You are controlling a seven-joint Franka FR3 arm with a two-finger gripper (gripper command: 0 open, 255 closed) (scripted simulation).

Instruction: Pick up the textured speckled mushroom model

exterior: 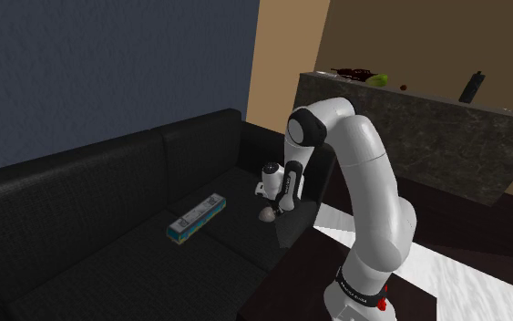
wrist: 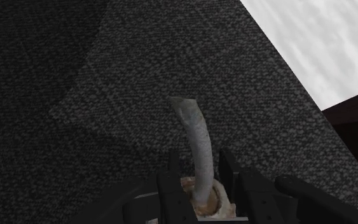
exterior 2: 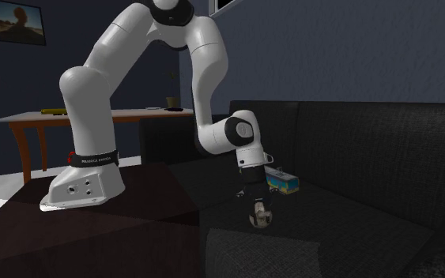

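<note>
The black jaws pinch the pale, speckled mushroom model (wrist: 195, 130) near its cap, with the stem pointing outward, low over the dark woven sofa seat (wrist: 75, 76). It seems barely clear of the cushion, but I am not sure. The curved stem could twist and slip out during the lift. The print on the blue-and-white box (exterior: 196, 219) is not readable.

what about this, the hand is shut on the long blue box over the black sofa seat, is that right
No: the hand is shut on the pale mushroom, not the box, as the wrist view shows. The long blue box lies apart on the black sofa seat.
</note>
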